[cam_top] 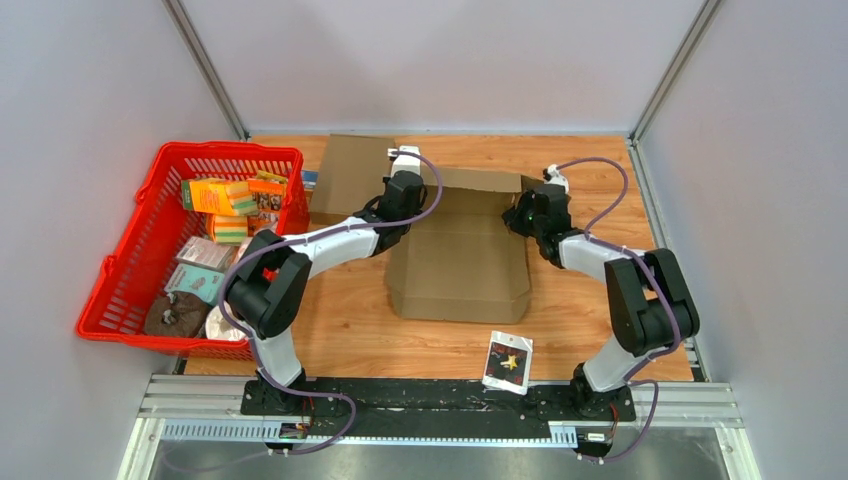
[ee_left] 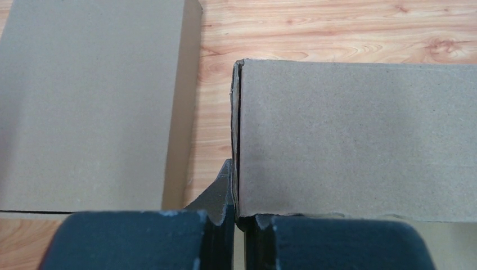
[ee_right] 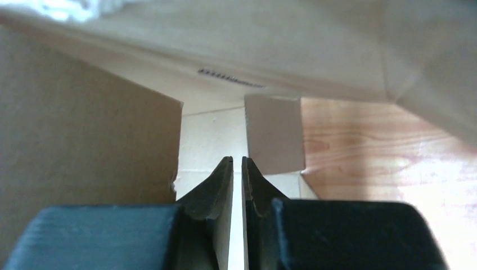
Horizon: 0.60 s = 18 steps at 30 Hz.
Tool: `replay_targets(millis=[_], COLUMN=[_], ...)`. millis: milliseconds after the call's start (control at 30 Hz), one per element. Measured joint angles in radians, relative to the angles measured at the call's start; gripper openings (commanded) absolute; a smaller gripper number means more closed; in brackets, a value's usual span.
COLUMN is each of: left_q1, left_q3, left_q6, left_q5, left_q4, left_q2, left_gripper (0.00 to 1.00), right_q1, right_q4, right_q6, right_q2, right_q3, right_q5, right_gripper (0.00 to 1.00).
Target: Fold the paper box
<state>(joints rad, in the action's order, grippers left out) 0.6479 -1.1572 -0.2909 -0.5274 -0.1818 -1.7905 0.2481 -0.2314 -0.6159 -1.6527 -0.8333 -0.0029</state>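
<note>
Pinching one end of the box (cam_top: 462,262) wall, the left jaws are clenched; the right jaws sit nearly together at its right corner, whether grasping I cannot tell.

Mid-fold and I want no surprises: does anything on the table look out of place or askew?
One thing: a small printed packet lies loose at the near edge of the table, its lower end over the black rail, while similar packets sit in the red basket. The paper box itself looks intact.
</note>
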Motion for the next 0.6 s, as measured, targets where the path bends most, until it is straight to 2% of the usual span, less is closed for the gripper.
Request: replay_targets(millis=[267,300,367,400,467,600], left_q1=[0.014,0.015,0.018,0.019,0.019,0.016], left_q3=[0.003,0.003,0.003,0.003,0.003,-0.004], left_q6=[-0.01,-0.011,-0.011,-0.011,-0.014,-0.024], left_q5=[0.023,0.025,0.025,0.025,0.024,0.002], left_q4=[-0.005,-0.006,-0.006,-0.006,-0.002,0.018], left_q2=[0.001,0.001,0.001,0.001,0.001,0.001], left_gripper=[0.0,0.0,0.0,0.0,0.0,0.0], right_q1=[-0.031,-0.037,-0.048,-0.055,-0.068,-0.081], right_q4=[-0.035,-0.043,-0.064,-0.079,-0.084,-0.002], right_q6=[-0.065,-0.071,-0.077,-0.073,-0.046,0.026], right_q2=[0.101,0.106,0.113,0.114,0.114,0.115], right_q3=[0.101,0.108,0.121,0.126,0.125,0.079], right_q5=[-0.087,-0.087,-0.106,-0.122,-0.163,-0.208], right_gripper=[0.11,0.31,0.5,0.63,0.64,0.59])
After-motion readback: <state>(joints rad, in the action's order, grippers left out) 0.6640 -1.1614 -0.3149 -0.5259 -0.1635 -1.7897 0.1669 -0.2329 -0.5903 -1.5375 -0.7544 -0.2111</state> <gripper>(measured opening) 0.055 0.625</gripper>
